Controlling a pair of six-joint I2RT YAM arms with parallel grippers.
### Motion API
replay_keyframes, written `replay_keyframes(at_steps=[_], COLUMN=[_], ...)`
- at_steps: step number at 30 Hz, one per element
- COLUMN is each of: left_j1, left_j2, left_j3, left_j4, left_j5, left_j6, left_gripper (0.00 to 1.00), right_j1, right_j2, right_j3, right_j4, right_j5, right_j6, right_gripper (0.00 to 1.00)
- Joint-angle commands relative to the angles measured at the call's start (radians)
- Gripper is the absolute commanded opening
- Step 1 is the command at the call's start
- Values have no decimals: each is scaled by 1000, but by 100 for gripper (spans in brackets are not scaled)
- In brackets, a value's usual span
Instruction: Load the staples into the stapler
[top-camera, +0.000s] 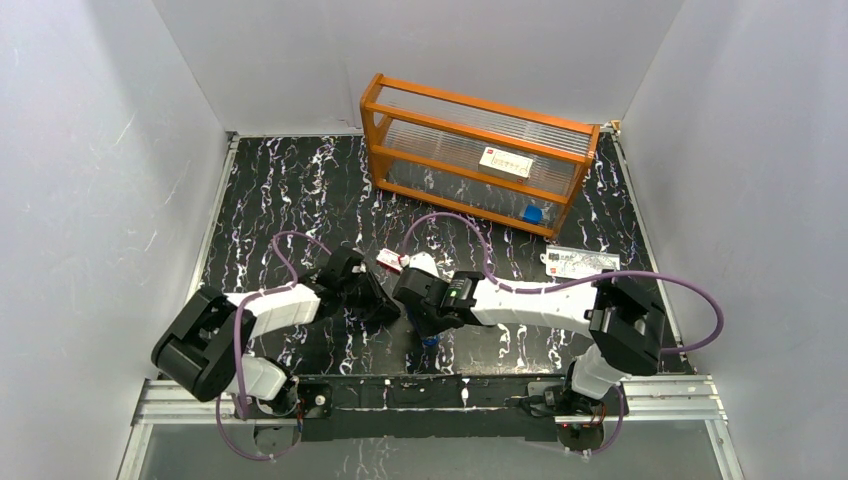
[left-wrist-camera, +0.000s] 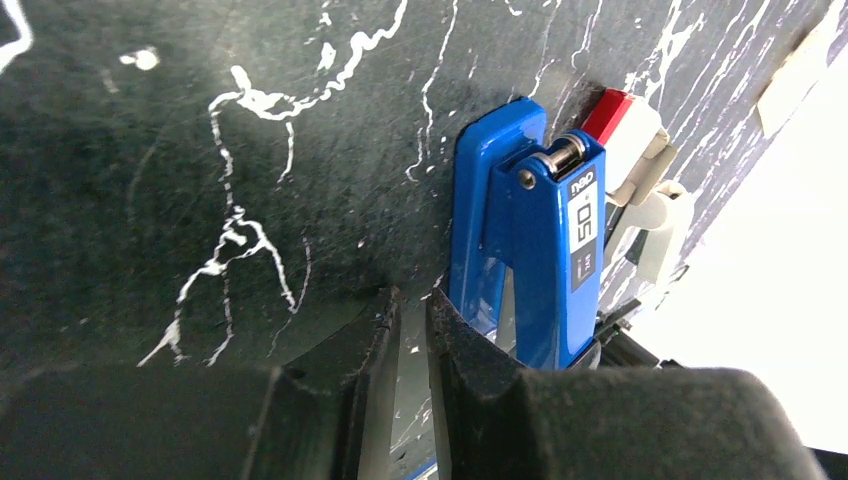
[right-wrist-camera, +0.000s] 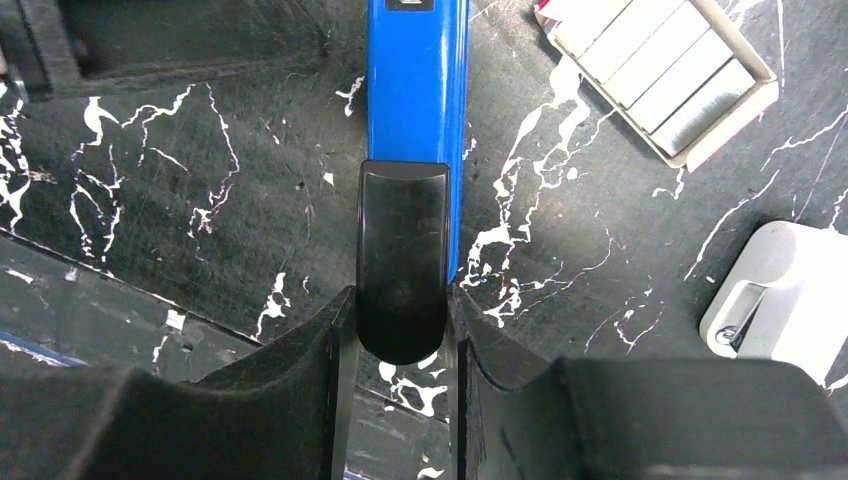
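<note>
You have loaded nothing yet. The staples (right-wrist-camera: 665, 60) lie in rows in their open cardboard box (right-wrist-camera: 745, 112) on the worktop (right-wrist-camera: 200, 200), just far of the stapler (right-wrist-camera: 415, 90). No metal channel shows, so I judge that opening it, feeding a strip and closing it are all left.

The stapler lies between your two grippers, its long axis front to back, black front end pointing toward you. Your right gripper (right-wrist-camera: 403, 300) is clamped on that front end. Your left gripper (left-wrist-camera: 412, 305) sits beside the stapler's left side, a narrow slit apart and gripping nothing.
</note>
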Motion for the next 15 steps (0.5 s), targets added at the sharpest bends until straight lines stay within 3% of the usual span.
replay_keyframes(at_steps=[1, 15], left_j1=[7, 7], left_j2=[-20, -84], left_j3=[-40, -12], left_j4=[-230, -288], left_j5=[-173, -205], left_j6=[60, 73], left_gripper=[16, 17], right_j1=[-4, -20], right_j2=[39, 88], right_j3=[29, -22], right_j4=[-16, 18], right_j5=[-7, -83], right_j6=[3, 11], right_gripper=[32, 31])
